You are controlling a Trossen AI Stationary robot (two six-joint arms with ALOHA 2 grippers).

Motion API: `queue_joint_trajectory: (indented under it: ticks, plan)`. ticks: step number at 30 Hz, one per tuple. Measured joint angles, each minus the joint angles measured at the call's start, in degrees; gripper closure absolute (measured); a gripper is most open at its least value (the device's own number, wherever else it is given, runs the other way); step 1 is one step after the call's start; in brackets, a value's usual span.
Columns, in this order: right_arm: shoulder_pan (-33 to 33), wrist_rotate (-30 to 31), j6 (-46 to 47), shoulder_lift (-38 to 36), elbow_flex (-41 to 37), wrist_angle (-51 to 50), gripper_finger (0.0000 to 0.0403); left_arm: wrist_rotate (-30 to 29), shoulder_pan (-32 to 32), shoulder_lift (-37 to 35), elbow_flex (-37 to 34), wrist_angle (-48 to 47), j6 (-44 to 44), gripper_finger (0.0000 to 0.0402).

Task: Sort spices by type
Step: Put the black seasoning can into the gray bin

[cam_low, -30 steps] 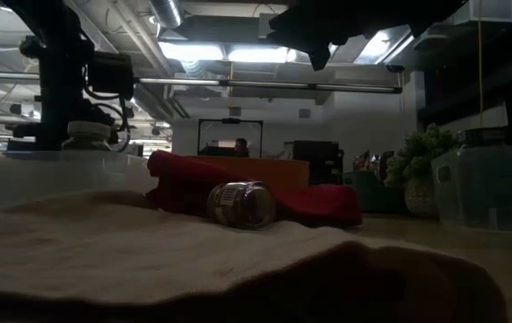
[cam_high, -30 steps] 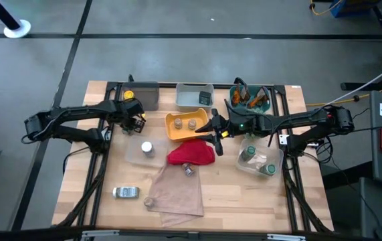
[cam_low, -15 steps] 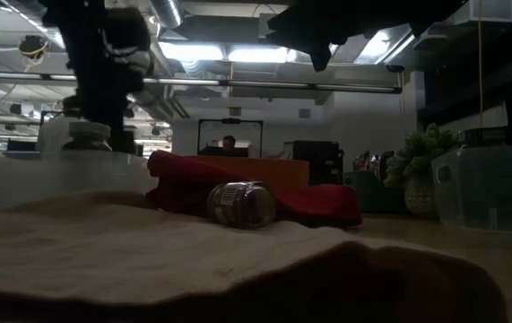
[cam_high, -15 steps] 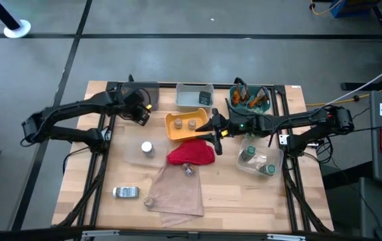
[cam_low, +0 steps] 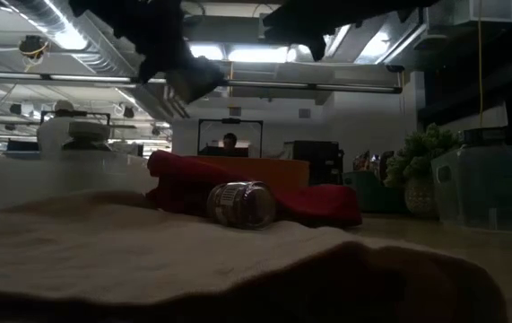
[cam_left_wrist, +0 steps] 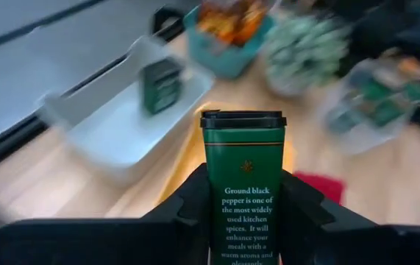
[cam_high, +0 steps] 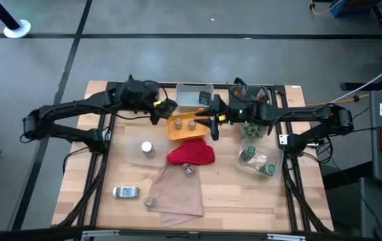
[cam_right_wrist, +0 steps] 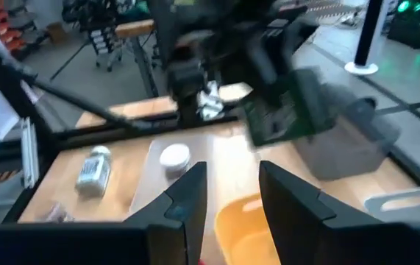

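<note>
My left gripper (cam_high: 162, 109) hangs above the table, just left of the orange tray (cam_high: 174, 131), shut on a dark green tin (cam_left_wrist: 243, 147) with a black lid. The orange tray holds two tan-topped pots (cam_high: 184, 123). Behind it, a white tray (cam_high: 189, 90) holds another dark tin (cam_high: 205, 98). My right gripper (cam_high: 214, 122) hovers open at the orange tray's right edge, with nothing between its fingers (cam_right_wrist: 187, 193). A silver-capped jar (cam_high: 146, 148) stands in a clear bin, and another jar (cam_low: 242, 204) lies on the tan cloth, against the red cloth (cam_high: 192, 153). My left gripper pinches the tin's two narrow sides (cam_left_wrist: 213, 210) between its two fingers, at the tin's lower half. The fingers slant down toward the table's right side. The tin is lifted clear of everything, with its lid end pointing away from the gripper.
A teal basket (cam_high: 233, 102) of orange sachets and a fuzzy green plant (cam_high: 249, 127) stand at the back right. A clear bin (cam_high: 275, 163) with green-lidded jars sits on the right. A tan cloth (cam_high: 176, 194) and a labelled spice jar lie near the front.
My left gripper has risen from beside the left clear bin and swung toward the orange tray with the tin. It has tipped up from pointing nearly straight down to a shallow slant. My right gripper has moved up and a little toward the far edge.
</note>
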Motion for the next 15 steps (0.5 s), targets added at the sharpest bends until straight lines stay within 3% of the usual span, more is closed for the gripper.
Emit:
queue_joint_trajectory:
  ticks: [6, 10, 15]
  plan:
    - [-3.47, -1.37, 0.26, 0.00, 3.30, -0.71, 0.0276, 0.33, -3.76, 0.00, -0.17, 4.27, 0.26, 0.0311]
    - [-5.35, -6.70, 0.38, 0.06, 4.71, -4.33, 0.0274, 0.32, -6.46, 0.49, -0.17, 5.46, 0.41, 0.0310]
    - [-5.33, -8.25, 2.70, 2.67, 6.59, -4.66, 0.0234, 0.31, -9.48, 1.62, -0.19, 5.49, 0.37, 0.0310]
